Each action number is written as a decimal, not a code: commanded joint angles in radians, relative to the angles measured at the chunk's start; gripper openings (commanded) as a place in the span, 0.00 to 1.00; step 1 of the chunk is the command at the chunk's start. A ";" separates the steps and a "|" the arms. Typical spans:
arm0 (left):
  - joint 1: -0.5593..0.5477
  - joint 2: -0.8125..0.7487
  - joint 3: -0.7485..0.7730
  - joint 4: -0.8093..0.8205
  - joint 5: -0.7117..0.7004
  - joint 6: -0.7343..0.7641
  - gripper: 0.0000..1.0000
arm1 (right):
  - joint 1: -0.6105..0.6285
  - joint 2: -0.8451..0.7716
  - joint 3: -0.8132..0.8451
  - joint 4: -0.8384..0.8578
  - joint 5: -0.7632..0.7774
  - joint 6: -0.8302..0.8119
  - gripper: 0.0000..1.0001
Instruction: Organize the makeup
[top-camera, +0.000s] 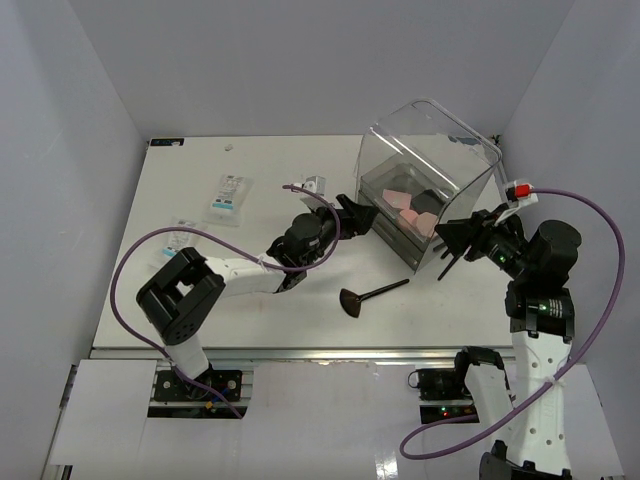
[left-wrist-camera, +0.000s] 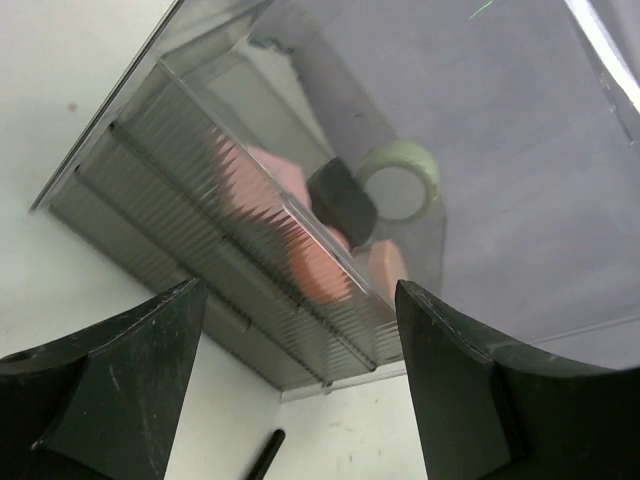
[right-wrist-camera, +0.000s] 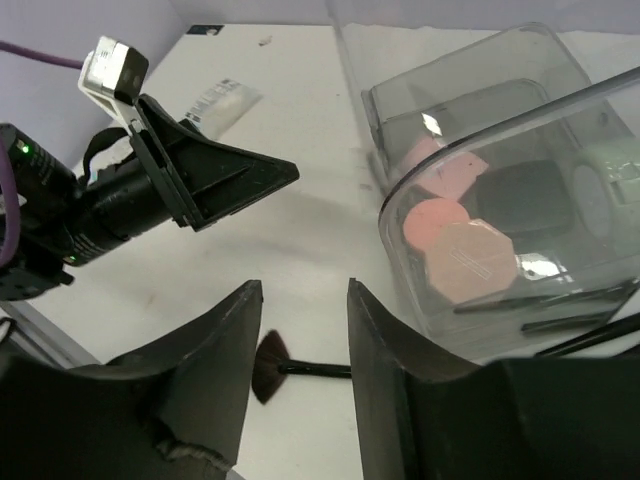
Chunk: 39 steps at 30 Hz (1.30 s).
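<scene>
The black fan brush (top-camera: 376, 294) lies flat on the white table (top-camera: 290, 165), just in front of the clear box (top-camera: 470, 170). Inside the box sit pink sponges (right-wrist-camera: 452, 255), a grey-green compact (left-wrist-camera: 402, 180) and thin black brushes (right-wrist-camera: 545, 300). Two white packets (top-camera: 228, 196) lie well apart to the left. The left gripper (top-camera: 360, 216) faces the box's ridged front, jaws wide and empty. The right gripper (right-wrist-camera: 305, 290) hangs by the box's right side, jaws narrowly parted, holding nothing
</scene>
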 joint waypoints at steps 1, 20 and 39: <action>0.021 -0.014 0.011 -0.217 0.012 -0.107 0.76 | -0.004 -0.035 0.032 -0.093 -0.032 -0.201 0.43; 0.149 0.323 0.237 0.004 0.517 -0.210 0.61 | -0.038 -0.121 -0.130 0.023 -0.404 -0.382 0.45; 0.152 0.448 0.380 -0.009 0.582 -0.284 0.40 | -0.058 -0.127 -0.148 0.058 -0.398 -0.335 0.47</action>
